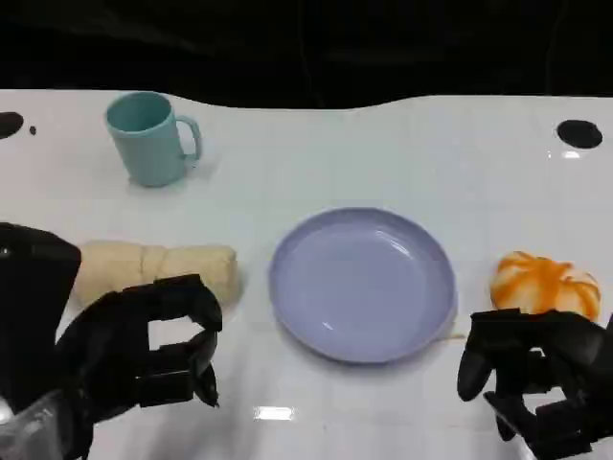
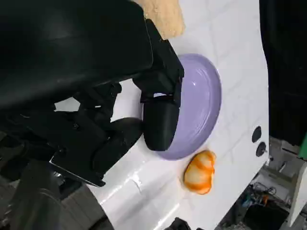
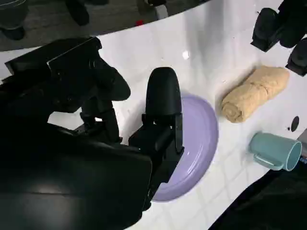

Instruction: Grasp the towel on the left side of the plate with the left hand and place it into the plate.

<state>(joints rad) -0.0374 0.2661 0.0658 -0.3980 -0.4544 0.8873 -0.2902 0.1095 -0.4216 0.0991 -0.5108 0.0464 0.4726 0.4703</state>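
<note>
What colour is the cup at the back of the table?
The cup is teal, a light blue-green. The head view shows it best.

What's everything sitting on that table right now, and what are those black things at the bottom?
Towel: one, beige, rolled, lying left of the plate.
Plate: one, lavender, mid-table, nothing in it.
Mug: one, teal, upright, at the back left behind the towel.
Round object: one, orange and white, right of the plate; I cannot tell what it is.
Table: one, white.
Left hand: one, black, shut, holding nothing, just in front of the towel.
Right hand: one, black, holding nothing, in front of the orange object.
</note>
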